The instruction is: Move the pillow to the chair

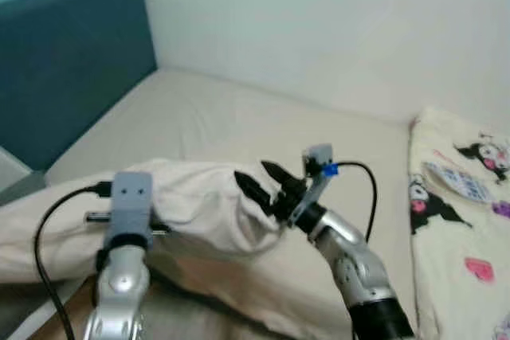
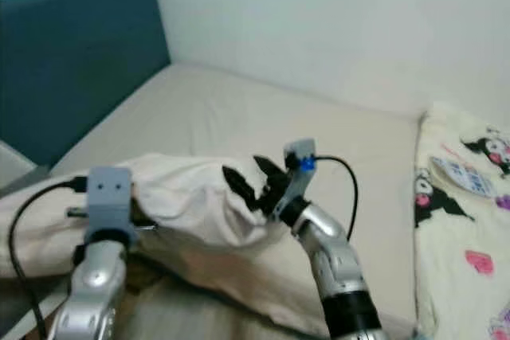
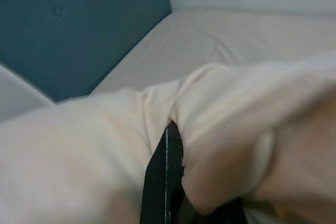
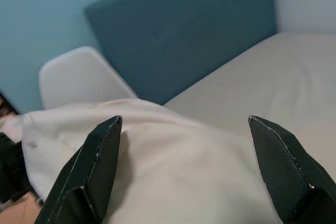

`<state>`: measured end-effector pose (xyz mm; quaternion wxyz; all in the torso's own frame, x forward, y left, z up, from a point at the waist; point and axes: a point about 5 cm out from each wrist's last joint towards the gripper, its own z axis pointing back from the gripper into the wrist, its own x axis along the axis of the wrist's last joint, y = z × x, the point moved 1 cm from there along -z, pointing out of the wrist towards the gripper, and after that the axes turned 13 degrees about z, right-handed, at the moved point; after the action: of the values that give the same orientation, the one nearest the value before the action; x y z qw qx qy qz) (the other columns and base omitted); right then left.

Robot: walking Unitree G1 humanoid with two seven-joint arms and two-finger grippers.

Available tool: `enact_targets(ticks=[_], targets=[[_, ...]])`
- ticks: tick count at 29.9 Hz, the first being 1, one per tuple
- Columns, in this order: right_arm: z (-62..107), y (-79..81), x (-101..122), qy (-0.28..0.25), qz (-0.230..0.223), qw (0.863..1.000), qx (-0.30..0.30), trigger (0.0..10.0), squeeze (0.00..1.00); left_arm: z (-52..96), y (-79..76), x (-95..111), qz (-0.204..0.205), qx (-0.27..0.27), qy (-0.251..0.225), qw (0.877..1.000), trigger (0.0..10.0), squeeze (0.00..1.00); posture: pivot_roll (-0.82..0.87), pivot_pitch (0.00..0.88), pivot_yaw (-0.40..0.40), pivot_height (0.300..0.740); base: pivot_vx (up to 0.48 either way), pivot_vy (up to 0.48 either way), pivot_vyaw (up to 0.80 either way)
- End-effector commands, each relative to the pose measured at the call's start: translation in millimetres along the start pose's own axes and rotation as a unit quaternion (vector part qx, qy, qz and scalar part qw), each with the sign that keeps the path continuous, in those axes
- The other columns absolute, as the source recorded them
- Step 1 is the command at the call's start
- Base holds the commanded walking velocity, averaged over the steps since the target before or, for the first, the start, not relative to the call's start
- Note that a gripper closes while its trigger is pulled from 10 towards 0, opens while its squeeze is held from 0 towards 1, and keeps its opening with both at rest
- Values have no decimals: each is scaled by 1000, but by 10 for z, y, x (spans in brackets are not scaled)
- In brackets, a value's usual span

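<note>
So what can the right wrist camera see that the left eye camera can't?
The right wrist view takes in more of the white chair beside the blue headboard, past the pillow, with the right gripper and its jaws spread wide over the fabric. The left eye view alone takes in the cartoon-print blanket on the bed's right side; it also shows the white wall, and the left gripper pushed into the pillow. Both share the cream pillow, the blue headboard and the beige mattress.

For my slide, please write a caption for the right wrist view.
Open right gripper poised over the cream pillow, white chair beyond.
</note>
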<state>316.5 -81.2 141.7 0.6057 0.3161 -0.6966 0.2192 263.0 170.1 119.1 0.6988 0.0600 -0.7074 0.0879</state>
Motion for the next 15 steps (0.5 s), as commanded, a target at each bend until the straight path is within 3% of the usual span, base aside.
enact_targets(ticks=[1,5,7,9,11,12,13,15], targets=[[45,56,-58,3,-5,1000,13,10000,0,102,-251,55,45,-59,-31,997,10000,0,-3,0,-72,740,0,0,725],[57,16,-59,-2,-9,1000,7,10000,0,128,-313,128,40,-75,-57,995,10000,0,-8,0,-71,740,0,0,725],[50,-10,-63,-7,-7,1000,2,10000,0,34,-296,418,26,-66,-124,990,10000,0,-8,0,-70,740,0,0,719],[49,-10,-63,-8,-6,1000,2,10000,0,17,-290,473,22,-64,-137,988,10000,0,-8,0,-70,740,0,0,719],[46,-28,-57,-11,-8,1000,0,10000,0,-88,-238,847,19,-56,-205,977,10000,0,-5,0,-73,740,0,0,719],[46,-28,-57,-11,-8,1000,0,10000,0,-88,-238,847,19,-56,-205,977,10000,0,-5,0,-73,740,0,0,719],[45,-34,-53,-13,-8,1000,-1,10000,0,-120,-211,1013,22,-53,-232,971,10000,0,-5,0,-73,740,0,0,719],[38,-31,-52,-15,-9,1000,1,10000,0,-156,-145,1535,40,-53,-317,946,10000,0,-1,0,-75,740,0,0,700]])
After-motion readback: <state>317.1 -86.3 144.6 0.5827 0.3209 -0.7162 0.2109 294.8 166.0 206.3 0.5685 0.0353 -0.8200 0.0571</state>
